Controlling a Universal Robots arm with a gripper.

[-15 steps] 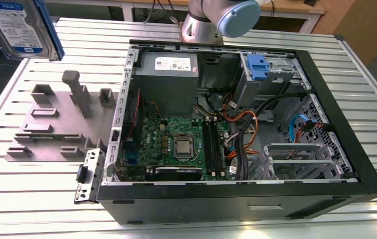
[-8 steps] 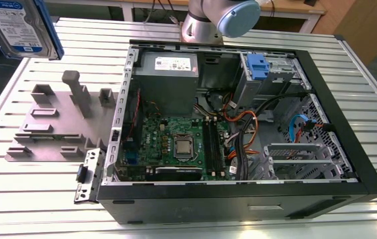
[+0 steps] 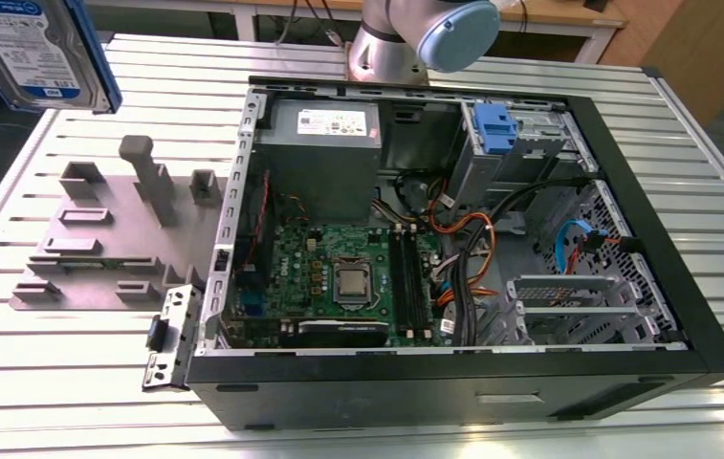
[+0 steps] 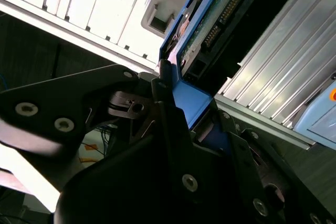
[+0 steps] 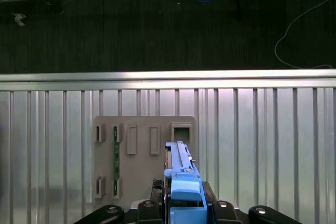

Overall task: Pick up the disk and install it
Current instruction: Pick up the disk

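Note:
The disk (image 3: 32,50) hangs high above the table at the exterior view's far left, its white and blue label facing the camera and a blue bracket along its edge. In the first wrist view the disk (image 5: 180,169) shows edge-on, held over the grey fixture plate (image 5: 142,156). My gripper (image 5: 182,205) is shut on the disk, with black fingers (image 4: 170,114) pressed against the blue bracket (image 4: 191,100). The disk's circuit-board side and connector (image 4: 226,9) show in the second wrist view.
An open computer case (image 3: 668,239) lies on the slatted metal table (image 3: 55,382), with motherboard (image 3: 336,273), grey power supply (image 3: 323,143) and a blue drive-bay latch (image 3: 494,129). The grey fixture plate (image 3: 94,239) sits at the exterior view's left. The arm's base (image 3: 419,38) stands behind the case.

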